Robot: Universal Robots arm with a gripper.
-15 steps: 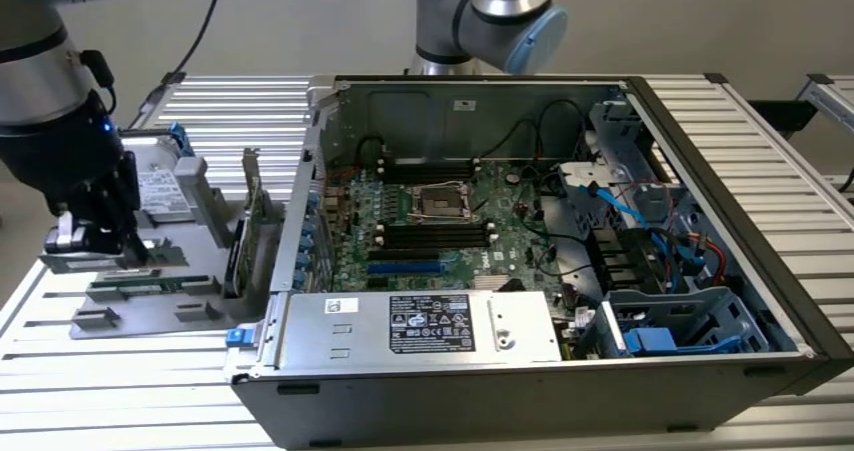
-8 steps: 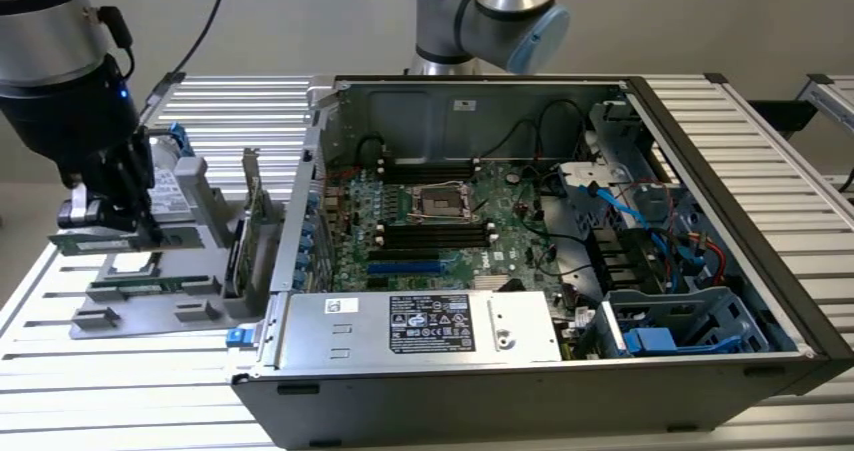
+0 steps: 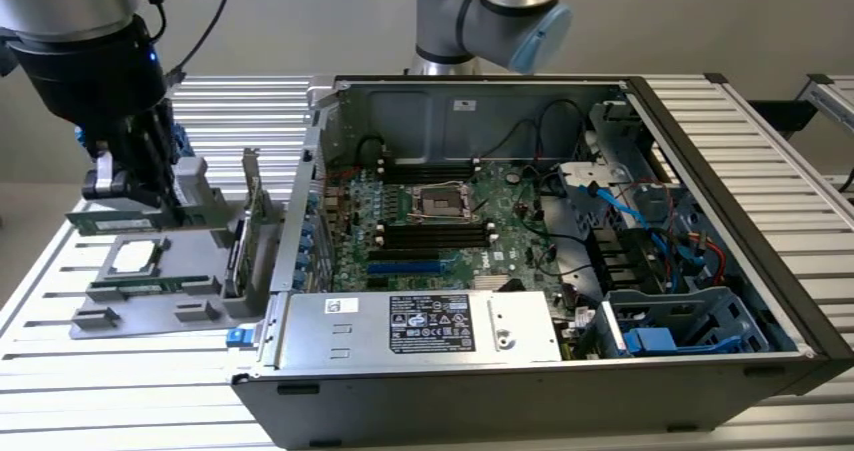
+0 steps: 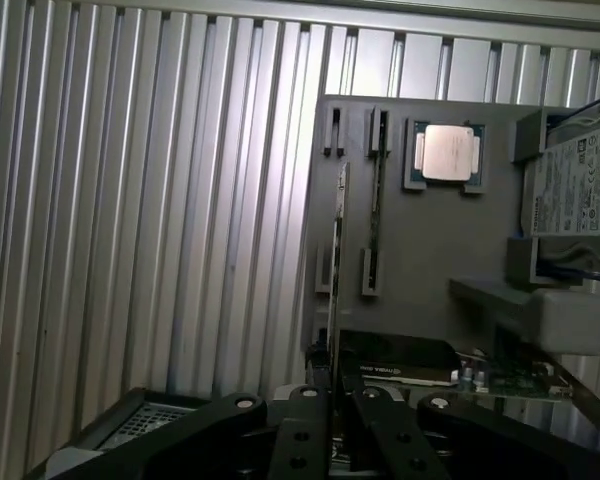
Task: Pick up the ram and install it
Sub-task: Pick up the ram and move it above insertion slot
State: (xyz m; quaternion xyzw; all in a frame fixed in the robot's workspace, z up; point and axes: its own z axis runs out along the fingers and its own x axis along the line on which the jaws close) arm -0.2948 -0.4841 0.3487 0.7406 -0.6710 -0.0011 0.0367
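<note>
Looks like a robotics lab bench to me, nobody's home or office. Everything sits on a ribbed aluminium-profile table [image 3: 787, 141], with a grey-and-blue industrial robot arm [image 3: 514, 11] standing at 12 o'clock. An open black desktop computer case [image 3: 561, 406] runs from the middle round to 3 o'clock. At 9 o'clock a grey moulded parts tray [image 3: 198, 271] lays out components. Above it, a black robot gripper [image 3: 134, 196] pinches the ram [image 3: 100, 218], a long thin green circuit-board stick.

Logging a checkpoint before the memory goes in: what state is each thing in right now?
pincer: shut on the ram.
ram: gripped edge-on, over the grey tray, not yet in the computer.
second memory stick: lying in its tray slot.
processor chip: seated in its tray recess.
computer case: open, side panel off.
</note>
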